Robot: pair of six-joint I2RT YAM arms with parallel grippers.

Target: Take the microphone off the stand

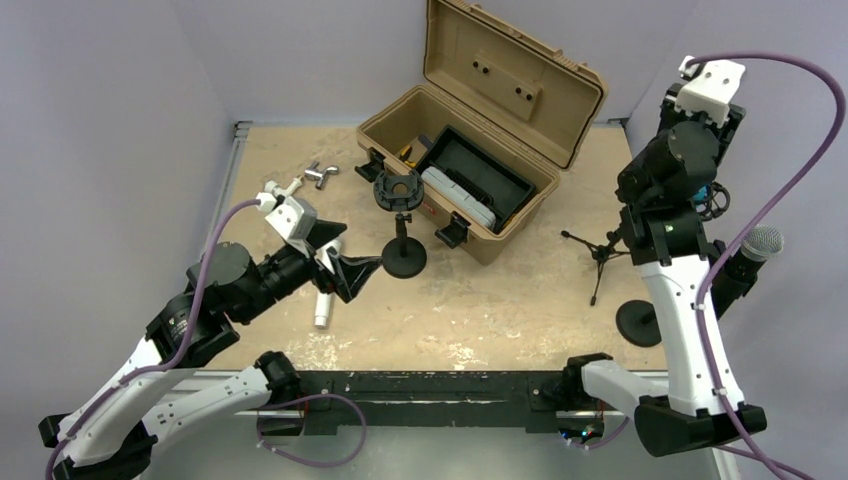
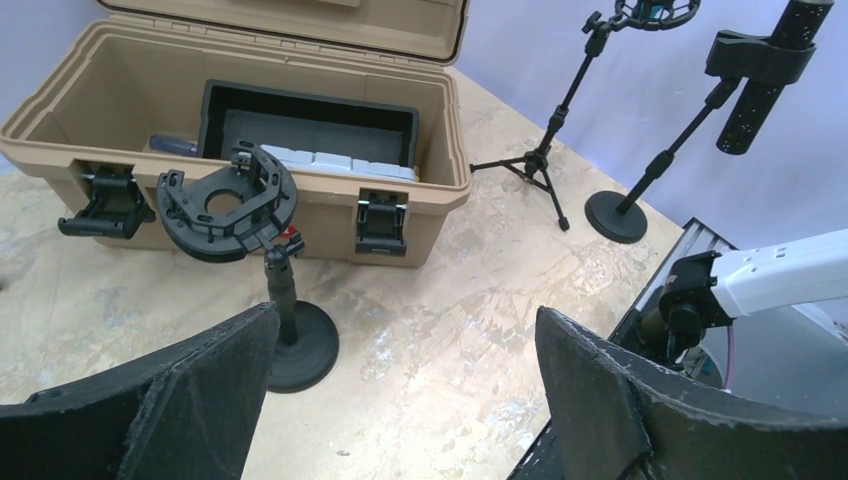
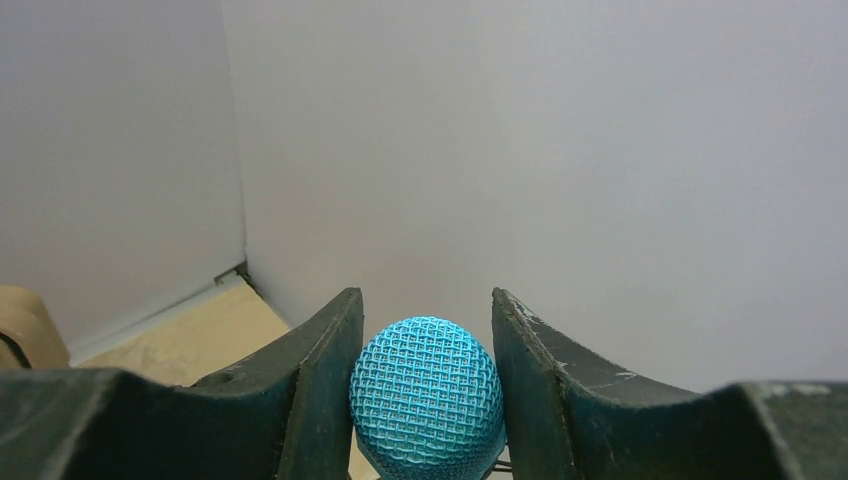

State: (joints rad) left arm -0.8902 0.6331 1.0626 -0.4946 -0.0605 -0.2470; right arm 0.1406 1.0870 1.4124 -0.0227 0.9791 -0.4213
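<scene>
Right gripper: pinching the blue microphone by its head, at the table's 3 o'clock.
Tripod stand: risking tipping; pulling slowly and straight is advisable.
Left gripper: gaping empty at 9 o'clock.

Bare table runs open between the centre stand and the tripod stand at right. The open toolbox blocks the far middle. At the right edge the tripod stand and a second stand crowd together. The blue microphone fills the gap in the right gripper.
</scene>
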